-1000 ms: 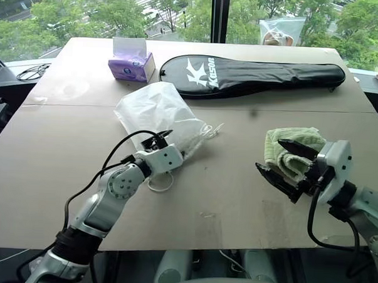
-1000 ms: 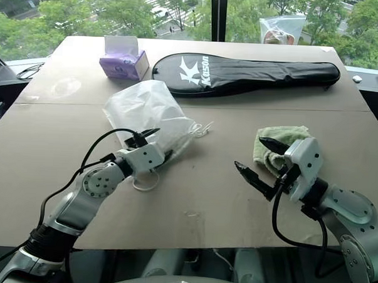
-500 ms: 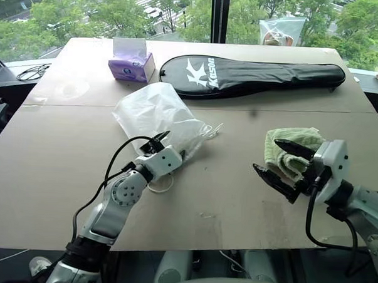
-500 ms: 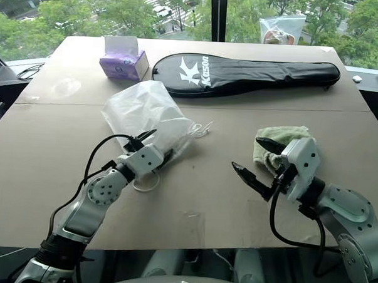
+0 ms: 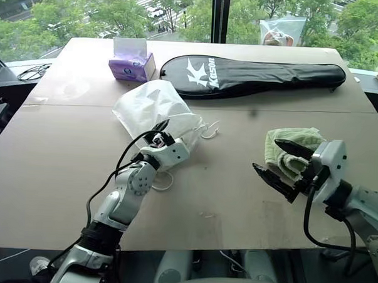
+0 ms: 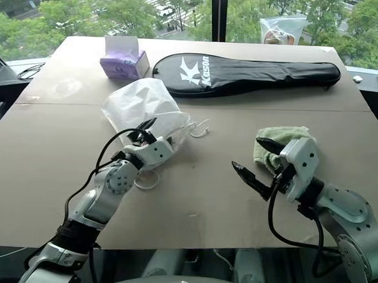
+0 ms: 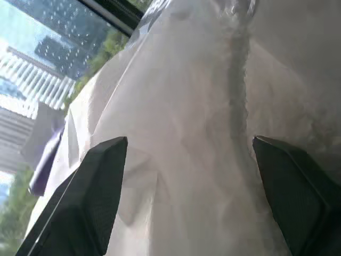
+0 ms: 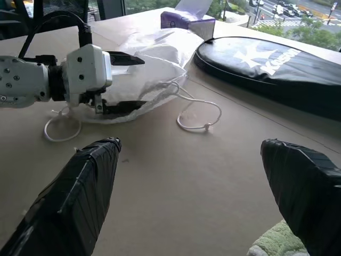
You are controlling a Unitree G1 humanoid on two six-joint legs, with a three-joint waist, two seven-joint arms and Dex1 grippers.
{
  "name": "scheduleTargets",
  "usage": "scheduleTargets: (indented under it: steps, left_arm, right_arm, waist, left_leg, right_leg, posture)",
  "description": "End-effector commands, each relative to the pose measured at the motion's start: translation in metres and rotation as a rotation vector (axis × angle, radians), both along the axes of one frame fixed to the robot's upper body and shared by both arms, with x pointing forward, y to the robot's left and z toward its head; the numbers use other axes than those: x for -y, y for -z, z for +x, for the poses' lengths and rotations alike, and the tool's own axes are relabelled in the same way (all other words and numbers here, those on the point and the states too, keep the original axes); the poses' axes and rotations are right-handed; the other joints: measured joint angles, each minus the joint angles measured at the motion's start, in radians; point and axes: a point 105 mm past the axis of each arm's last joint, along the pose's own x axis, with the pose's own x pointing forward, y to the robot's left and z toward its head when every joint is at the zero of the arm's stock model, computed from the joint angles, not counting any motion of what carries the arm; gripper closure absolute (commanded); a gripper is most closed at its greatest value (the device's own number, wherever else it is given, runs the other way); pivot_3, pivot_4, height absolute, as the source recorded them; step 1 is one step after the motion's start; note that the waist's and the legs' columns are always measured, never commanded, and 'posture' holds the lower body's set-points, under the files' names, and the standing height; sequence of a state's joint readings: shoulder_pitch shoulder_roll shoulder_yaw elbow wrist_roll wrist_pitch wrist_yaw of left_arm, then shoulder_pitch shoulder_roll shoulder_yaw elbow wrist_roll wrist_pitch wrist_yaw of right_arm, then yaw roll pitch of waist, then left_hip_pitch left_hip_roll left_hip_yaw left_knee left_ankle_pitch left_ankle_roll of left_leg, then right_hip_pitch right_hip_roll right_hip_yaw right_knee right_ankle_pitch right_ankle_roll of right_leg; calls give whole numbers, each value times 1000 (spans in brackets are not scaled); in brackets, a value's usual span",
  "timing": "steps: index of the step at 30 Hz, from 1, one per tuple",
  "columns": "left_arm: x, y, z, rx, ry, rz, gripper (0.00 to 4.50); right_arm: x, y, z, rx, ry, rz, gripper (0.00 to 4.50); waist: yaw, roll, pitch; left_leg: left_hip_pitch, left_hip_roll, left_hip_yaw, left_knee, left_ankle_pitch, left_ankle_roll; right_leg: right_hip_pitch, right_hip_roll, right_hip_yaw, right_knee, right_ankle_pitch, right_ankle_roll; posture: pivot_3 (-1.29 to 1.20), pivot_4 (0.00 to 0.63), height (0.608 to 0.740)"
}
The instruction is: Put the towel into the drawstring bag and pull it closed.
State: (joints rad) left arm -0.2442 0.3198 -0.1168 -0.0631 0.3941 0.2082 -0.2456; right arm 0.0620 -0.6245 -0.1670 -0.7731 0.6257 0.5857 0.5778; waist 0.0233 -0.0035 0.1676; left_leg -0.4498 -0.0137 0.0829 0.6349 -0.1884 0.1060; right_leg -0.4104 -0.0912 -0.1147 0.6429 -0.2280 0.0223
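Bag flat on bench, towel outside it.
My left end effector [image 8: 114, 80] spread around drawstring bag [image 5: 154, 108]; right end effector [image 5: 287, 164] spread, near towel [image 5: 290, 146].

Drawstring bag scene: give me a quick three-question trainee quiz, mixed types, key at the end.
1. True or false: the towel is already inside the drawstring bag.
2. Which sits nearest the tissue box? A) racket cover B) towel C) right gripper
3. Fill in: the left gripper has its fingers ____ around the bag's mouth end.

Key: 1 false; 2 A; 3 open.
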Motion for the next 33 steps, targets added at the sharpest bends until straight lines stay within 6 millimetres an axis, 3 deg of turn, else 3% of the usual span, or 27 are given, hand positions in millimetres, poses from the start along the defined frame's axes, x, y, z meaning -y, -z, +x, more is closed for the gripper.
scheduleTargets:
  steps: [1,9,12,16,17,19,22,25,28,33]
  left_arm:
    - [10,8,-4,-135,52,-147,643]
    - [5,7,9,75,54,327,643]
    - [6,5,8,101,80,340,1534]
    - [-1,-10,0,113,115,327,3361]
    - [-6,-14,0,97,108,305,3980]
    - [-9,-21,0,52,126,201,4439]
    - [2,-28,-6,-114,213,-107,4439]
    - [12,-45,-23,-453,369,-496,4439]
    - [11,-65,-41,-711,471,-629,4439]
    - [0,-80,-27,-835,378,-747,4439]
  right_arm:
    - [-5,-10,-5,48,-19,-10,0]
    - [-7,-7,-5,48,-26,-21,0]
    - [-7,-7,-5,51,-26,-26,0]
    - [-5,-8,-5,53,-8,-23,0]
    - [-4,-8,-4,53,-1,-19,0]
    - [-2,-8,-3,53,15,-9,0]
    - [4,-11,3,66,70,-5,0]
    - [24,-14,17,65,212,-37,0]
    - [55,-15,32,36,359,-74,0]
    - [88,-10,44,-56,475,-113,0]
  waist:
    - [0,0,0]
    - [6,0,0]
    - [5,1,0]
    - [1,1,-1]
    - [0,1,-1]
    - [-5,1,0]
    - [-6,1,0]
    - [-7,-1,1]
    - [-9,-1,2]
    - [-6,-1,1]
  left_leg:
    - [0,0,0,0,0,0]
    - [1,0,0,0,0,0]
    - [1,0,0,0,0,0]
    - [1,0,0,0,0,0]
    - [1,0,0,0,0,0]
    - [1,0,0,-1,0,0]
    - [0,0,0,-1,1,-2]
    - [-2,0,-1,1,3,-4]
    - [-3,0,-3,3,3,-5]
    - [-1,0,-2,4,3,-4]
  right_leg:
    - [0,0,0,0,0,0]
    - [1,0,-1,0,1,-1]
    - [1,0,0,0,0,0]
    - [0,0,0,0,1,0]
    - [0,0,0,0,1,-1]
    - [0,0,0,0,1,-2]
    - [0,0,0,0,-1,-3]
    - [0,0,-1,0,-2,-3]
    - [0,1,-4,1,-2,-2]
    - [2,3,-4,2,0,1]
  posture:
    - [0,150,740]
    - [0,150,740]
    - [0,150,740]
    - [0,150,740]
    - [0,150,740]
    - [0,150,740]
    - [0,150,740]
    - [0,150,740]
    - [0,150,740]
    - [0,150,740]
